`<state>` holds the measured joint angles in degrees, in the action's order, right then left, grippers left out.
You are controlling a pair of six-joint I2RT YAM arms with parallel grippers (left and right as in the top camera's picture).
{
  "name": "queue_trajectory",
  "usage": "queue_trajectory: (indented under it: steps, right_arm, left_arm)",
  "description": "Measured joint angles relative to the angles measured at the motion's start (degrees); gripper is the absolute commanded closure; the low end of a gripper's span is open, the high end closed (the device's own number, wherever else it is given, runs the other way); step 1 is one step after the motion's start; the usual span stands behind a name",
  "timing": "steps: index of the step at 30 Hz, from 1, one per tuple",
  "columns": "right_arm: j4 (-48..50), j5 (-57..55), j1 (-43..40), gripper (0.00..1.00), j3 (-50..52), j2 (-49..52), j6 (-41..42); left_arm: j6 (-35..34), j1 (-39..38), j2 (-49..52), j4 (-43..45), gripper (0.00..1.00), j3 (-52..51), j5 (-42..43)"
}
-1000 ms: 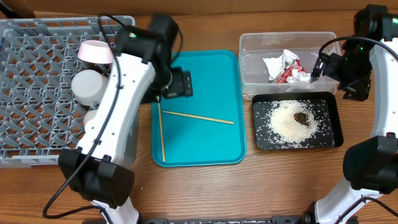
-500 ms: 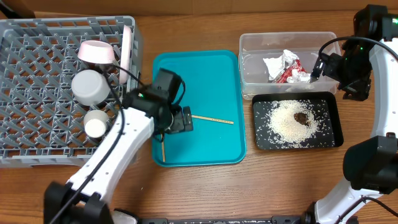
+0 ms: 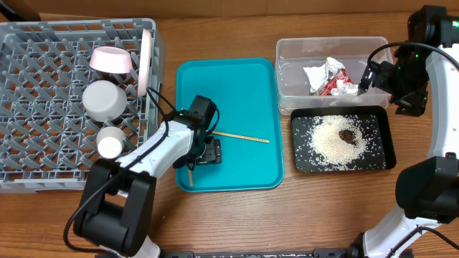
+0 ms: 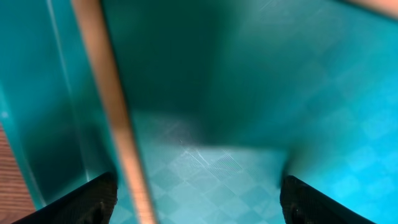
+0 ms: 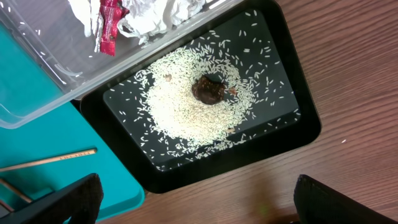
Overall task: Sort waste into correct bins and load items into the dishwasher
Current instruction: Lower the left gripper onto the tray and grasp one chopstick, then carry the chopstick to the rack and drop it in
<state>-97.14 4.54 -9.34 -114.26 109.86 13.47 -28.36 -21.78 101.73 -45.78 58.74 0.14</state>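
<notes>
Two wooden chopsticks lie on the teal tray (image 3: 244, 93): one crosswise (image 3: 244, 136), one along the left edge (image 3: 188, 174), partly under my left arm. My left gripper (image 3: 208, 152) is open and low over the tray. In the left wrist view the chopstick (image 4: 115, 112) runs between its fingers (image 4: 199, 202), close to the left one. My right gripper (image 3: 373, 75) is open and empty (image 5: 199, 205), held high by the clear tub (image 3: 287, 50), which holds the red-and-white wrapper (image 3: 333, 86) and white paper (image 3: 319, 72). The black tray (image 3: 297, 161) holds rice (image 3: 330, 143) and a brown lump (image 3: 346, 135).
The grey dish rack (image 3: 43, 158) at the left holds a bowl (image 3: 111, 59), an upright plate (image 3: 147, 61), a large cup (image 3: 104, 99) and a small cup (image 3: 109, 145). Bare wooden table (image 3: 301, 208) lies in front of the trays.
My left arm, already over the tray, has moved a little toward the front and dropped low, its open gripper now over the lengthwise chopstick. The right arm has not moved.
</notes>
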Motion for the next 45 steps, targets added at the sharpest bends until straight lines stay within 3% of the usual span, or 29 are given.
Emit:
queue_trajectory:
  steps: [5,7,10,12,17,25,37,45]
  right_arm:
    - [0.02,0.0,0.0,0.0,0.0,0.0,-0.02]
    - [0.0,0.0,0.0,0.0,0.0,0.0,-0.04]
    - [0.02,0.0,0.0,0.0,0.0,0.0,0.0]
    - [0.0,0.02,0.0,0.0,0.0,0.0,-0.02]
    - [0.04,0.0,0.0,0.0,0.0,0.0,0.0]
    - [0.02,0.02,0.0,0.0,0.0,0.0,0.0]
    - [0.02,0.0,0.0,0.0,0.0,0.0,-0.02]
    - [0.02,0.02,0.0,0.0,0.0,0.0,-0.02]
  left_arm:
    - [0.04,0.0,0.5,-0.04,0.21,0.0,-0.02]
    - [0.04,0.0,0.52,-0.07,0.29,0.02,-0.04]
    - [0.13,0.0,0.57,-0.04,0.53,0.07,-0.11]
    - [0.24,0.0,0.57,-0.02,0.64,0.07,-0.13]
    - [0.28,0.0,0.57,-0.04,0.69,0.07,-0.17]
    - [0.26,0.0,0.57,0.0,0.96,0.07,-0.15]
    - [0.24,0.0,0.76,-0.96,0.96,0.76,-0.17]
    - [0.24,0.0,-2.71,-12.61,0.96,10.43,-2.93]
